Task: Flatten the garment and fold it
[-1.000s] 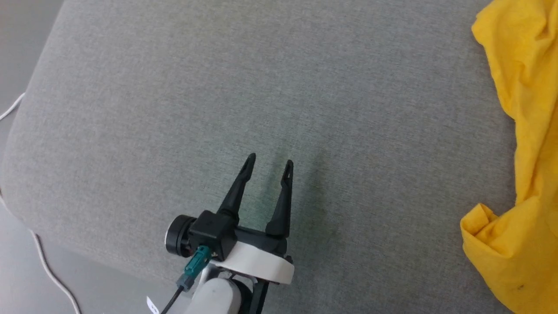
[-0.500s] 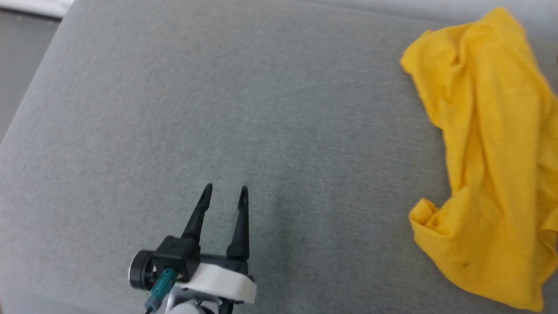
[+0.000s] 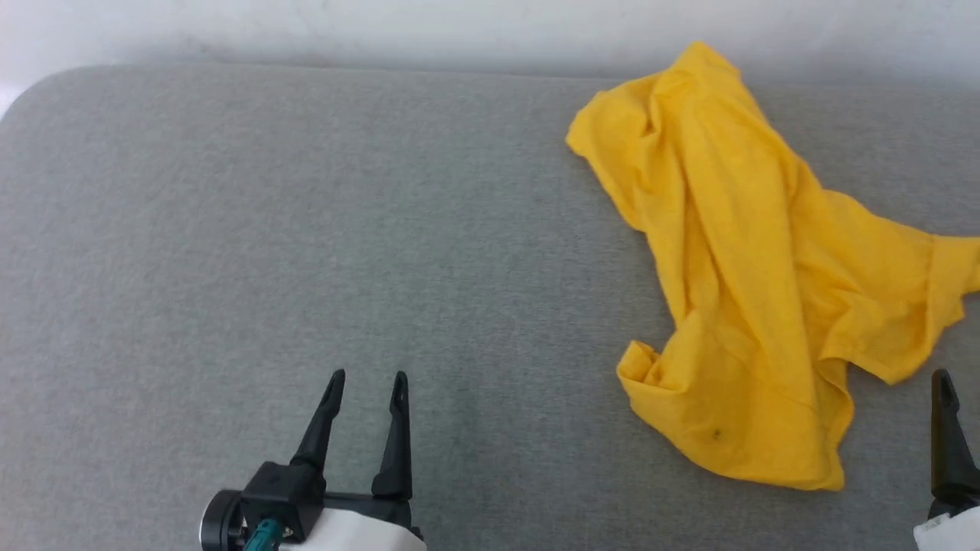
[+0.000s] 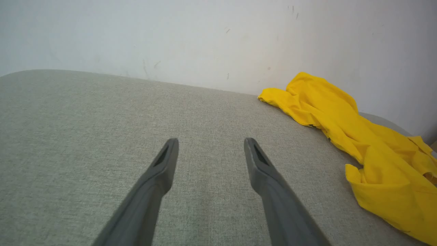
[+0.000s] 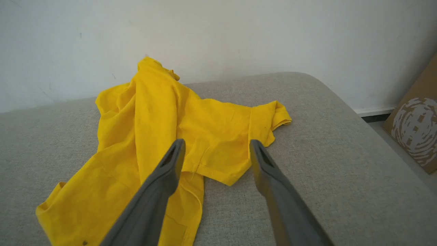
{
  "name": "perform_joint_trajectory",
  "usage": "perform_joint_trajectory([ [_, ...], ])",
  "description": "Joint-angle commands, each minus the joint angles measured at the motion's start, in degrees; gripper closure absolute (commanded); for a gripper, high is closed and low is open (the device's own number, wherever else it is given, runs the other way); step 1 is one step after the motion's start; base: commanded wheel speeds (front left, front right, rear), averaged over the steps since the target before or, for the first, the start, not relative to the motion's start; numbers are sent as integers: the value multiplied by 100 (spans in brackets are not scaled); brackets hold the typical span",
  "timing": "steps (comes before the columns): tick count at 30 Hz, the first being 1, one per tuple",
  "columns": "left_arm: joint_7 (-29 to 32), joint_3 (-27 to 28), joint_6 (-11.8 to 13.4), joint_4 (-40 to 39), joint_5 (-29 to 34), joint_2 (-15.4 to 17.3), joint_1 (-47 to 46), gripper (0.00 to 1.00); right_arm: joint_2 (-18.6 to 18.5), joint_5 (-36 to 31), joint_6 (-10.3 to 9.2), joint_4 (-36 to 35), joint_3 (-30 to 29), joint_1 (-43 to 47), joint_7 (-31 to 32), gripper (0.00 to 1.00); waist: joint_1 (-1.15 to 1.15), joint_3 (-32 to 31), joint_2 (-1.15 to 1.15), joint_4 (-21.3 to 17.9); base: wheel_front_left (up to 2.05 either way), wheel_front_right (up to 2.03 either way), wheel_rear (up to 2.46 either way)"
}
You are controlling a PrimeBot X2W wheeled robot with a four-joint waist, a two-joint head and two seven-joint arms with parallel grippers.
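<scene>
Head view: garment (image 3: 750,291) heaped and twisted at 2 o'clock on the grey padded bench (image 3: 230,229), plain yellow showing, no print to be seen. Left gripper (image 3: 367,379) at 7 o'clock, fingers spread, nothing between them, well apart from the cloth.

Left wrist view: fingers spread over bare bench; garment off at 3 o'clock, near the white wall (image 4: 170,34).

Right wrist view: right gripper (image 5: 216,145) spread wide and empty, poised over bare bench, short of the cloth. Not touching it. 1 sleeve thrown out toward 2 o'clock, body bunched from 12 down to 8. Cardboard panel (image 5: 414,130) at 3 o'clock, beyond the bench.

Judged by the lie of the cloth: 0 of the 2 jobs begun — flattening first, then folding, all left to do.
</scene>
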Motion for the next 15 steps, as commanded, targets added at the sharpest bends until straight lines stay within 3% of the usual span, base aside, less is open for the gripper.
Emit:
perform_joint_trajectory([
  [1, 7, -24, -11, -91, 3, 49, -38, 0, 11, 81, -5, -19, 17, -29, -63, 0, 1, -182, -1, -289, 0, 0, 0],
  [6, 645, -420, -287, -389, 251, 182, -691, 0, 14, 53, -5, -70, -66, -233, -157, 0, 1, -208, -1, -380, 0, 0, 0],
  [13, 2508, -1529, -1168, -50, 428, 15, -2086, 0, 15, 131, -5, -108, -225, -342, -174, 0, 1, 43, -1, -323, 0, 0, 0],
  [15, 2902, -1797, -1318, 228, 424, -99, -2427, 0, 15, 154, -5, -109, -207, -386, -166, 0, 1, 166, -1, -345, 0, 0, 0],
])
